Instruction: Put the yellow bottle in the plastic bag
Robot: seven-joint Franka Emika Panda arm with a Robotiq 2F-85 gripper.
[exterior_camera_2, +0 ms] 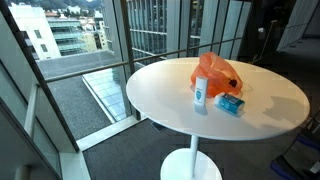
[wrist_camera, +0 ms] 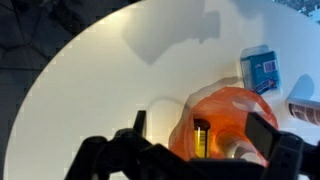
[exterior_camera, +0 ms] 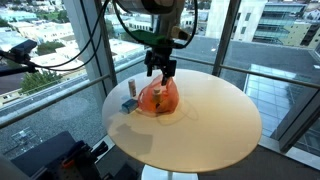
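Orange plastic bag [wrist_camera: 228, 108], yellow bottle [wrist_camera: 201, 141], blue box [wrist_camera: 262, 70] — white-patterned, white table [wrist_camera: 100, 90], black claw [exterior_camera: 159, 70]

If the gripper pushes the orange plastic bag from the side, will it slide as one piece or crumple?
Probably crumple: the orange plastic bag looks thin and wrinkled, so floppy. It likely slides easily on the smooth table, being light.

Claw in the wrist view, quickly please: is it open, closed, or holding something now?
Claw: open, holding nothing, just above the bag.
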